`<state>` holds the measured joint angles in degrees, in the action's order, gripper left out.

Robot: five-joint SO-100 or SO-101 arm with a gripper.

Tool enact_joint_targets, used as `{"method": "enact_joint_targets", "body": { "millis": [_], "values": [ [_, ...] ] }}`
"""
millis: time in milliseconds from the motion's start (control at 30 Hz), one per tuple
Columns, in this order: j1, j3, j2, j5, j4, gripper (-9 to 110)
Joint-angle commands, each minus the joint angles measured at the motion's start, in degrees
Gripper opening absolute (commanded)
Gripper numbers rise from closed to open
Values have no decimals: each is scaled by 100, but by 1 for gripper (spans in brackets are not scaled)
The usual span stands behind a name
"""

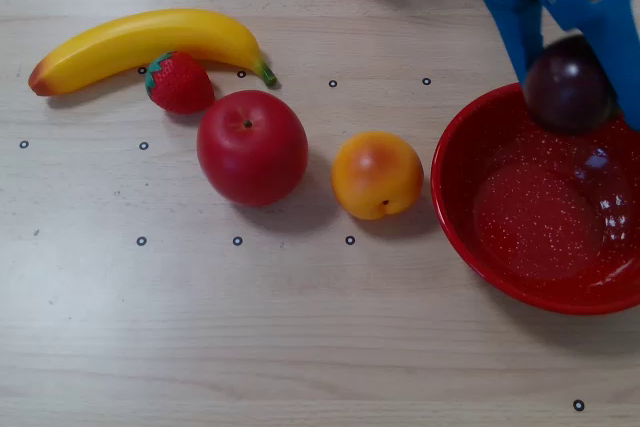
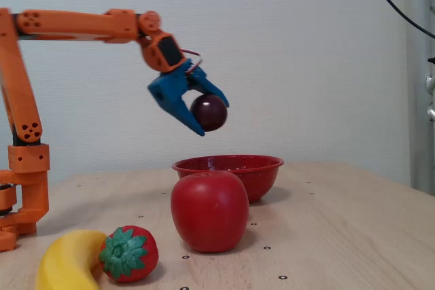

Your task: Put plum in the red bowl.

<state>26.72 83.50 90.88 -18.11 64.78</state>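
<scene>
The dark purple plum (image 1: 568, 82) (image 2: 209, 112) is held between the blue fingers of my gripper (image 1: 575, 97) (image 2: 212, 117). In the fixed view it hangs well above the red bowl (image 2: 265, 166). In the overhead view it sits over the far rim of the red bowl (image 1: 460, 217), which has white speckles inside and holds nothing. The orange arm (image 2: 75, 24) reaches in from the left in the fixed view.
On the wooden table lie a red apple (image 1: 252, 147) (image 2: 209, 210), an orange-yellow peach (image 1: 377, 175), a strawberry (image 1: 180, 83) (image 2: 129, 253) and a banana (image 1: 140, 45) (image 2: 64, 263), all left of the bowl in the overhead view. The arm's base (image 2: 24, 181) stands at far left.
</scene>
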Motion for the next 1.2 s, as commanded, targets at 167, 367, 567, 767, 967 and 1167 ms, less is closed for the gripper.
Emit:
{"method": "enact_joint_targets", "body": {
  "millis": [167, 367, 567, 767, 967, 1167],
  "values": [
    [35, -3129, -1837, -141, 1538, 0],
    [-70, -4210, -3023, -114, 2347, 0],
    [-220, -4324, -3542, -229, 2619, 10],
    [-308, -4289, -3639, -519, 2856, 46],
    [-308, -4500, -3560, -404, 3015, 53],
    [-352, -4685, -2795, -149, 2971, 42]
  ]
}}
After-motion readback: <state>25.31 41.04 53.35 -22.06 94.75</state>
